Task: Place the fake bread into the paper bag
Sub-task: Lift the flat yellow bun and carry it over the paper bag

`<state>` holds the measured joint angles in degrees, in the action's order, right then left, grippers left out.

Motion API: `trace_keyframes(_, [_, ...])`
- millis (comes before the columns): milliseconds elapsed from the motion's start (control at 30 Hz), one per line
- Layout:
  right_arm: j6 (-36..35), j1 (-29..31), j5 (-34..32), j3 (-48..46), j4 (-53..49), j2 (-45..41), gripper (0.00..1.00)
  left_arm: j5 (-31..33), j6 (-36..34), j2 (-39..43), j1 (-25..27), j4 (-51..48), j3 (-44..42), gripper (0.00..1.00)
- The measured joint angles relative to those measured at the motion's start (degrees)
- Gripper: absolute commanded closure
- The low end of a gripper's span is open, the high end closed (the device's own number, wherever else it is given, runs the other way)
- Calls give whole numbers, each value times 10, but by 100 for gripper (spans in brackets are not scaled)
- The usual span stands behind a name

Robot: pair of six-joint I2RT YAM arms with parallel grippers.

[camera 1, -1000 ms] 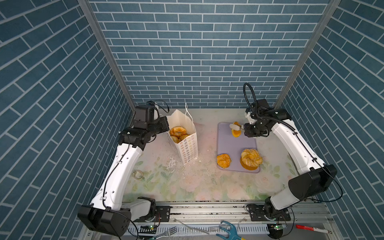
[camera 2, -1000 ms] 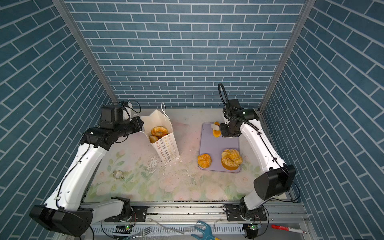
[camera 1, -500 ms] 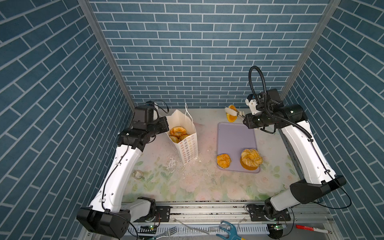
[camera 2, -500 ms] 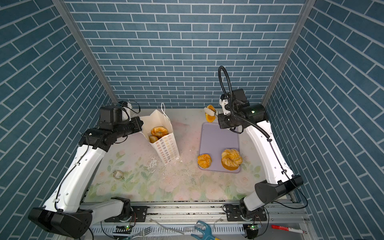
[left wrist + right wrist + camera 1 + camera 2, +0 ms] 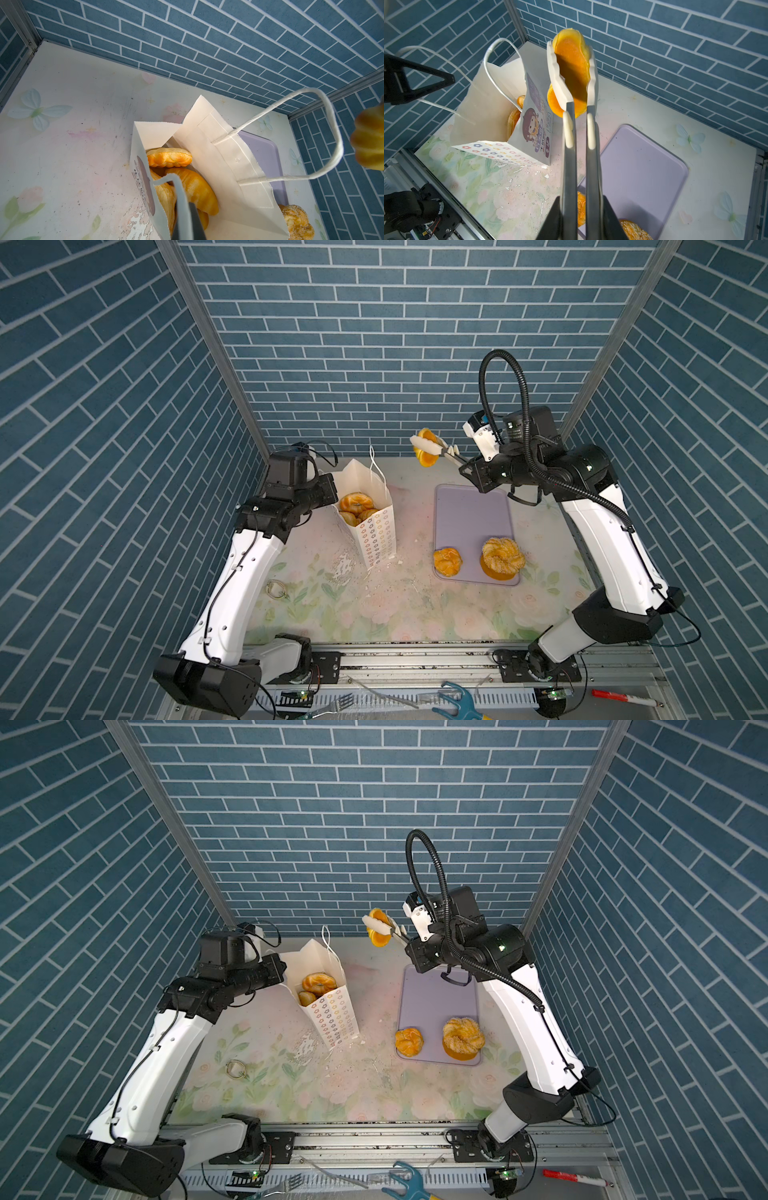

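The white paper bag (image 5: 376,531) stands open at the middle left, with several pieces of fake bread (image 5: 356,502) inside. My left gripper (image 5: 187,226) is shut on the bag's near cord handle (image 5: 166,178). My right gripper (image 5: 581,218) is shut on grey tongs (image 5: 570,166). Their white tips clamp an orange pastry (image 5: 572,68), which hangs in the air (image 5: 426,448) to the right of the bag's mouth. A round bun (image 5: 447,562) and a sugar-speckled twist (image 5: 503,558) lie at the near end of the lavender tray (image 5: 469,514).
A small metal ring (image 5: 276,589) lies on the flowered table near the left arm. Paint flakes are scattered in front of the bag. A fork (image 5: 332,703), a blue tool (image 5: 457,701) and a red marker (image 5: 619,697) lie on the front rail. Brick walls close three sides.
My right arm has lifted the tongs with the pastry off the tray's far end, up and leftward to a spot beside the bag. The left arm and bag have not moved.
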<state>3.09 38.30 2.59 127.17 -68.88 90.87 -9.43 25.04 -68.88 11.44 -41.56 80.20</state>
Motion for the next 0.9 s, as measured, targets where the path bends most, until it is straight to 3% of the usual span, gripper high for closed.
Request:
trace_keyframes(467, [-44,116,19,24,47,18,84,0,0,1,0,0,-1,100])
trace_keyframes(900, [-66,157,12,5,27,94,83,0,0,3,0,3,-6,100])
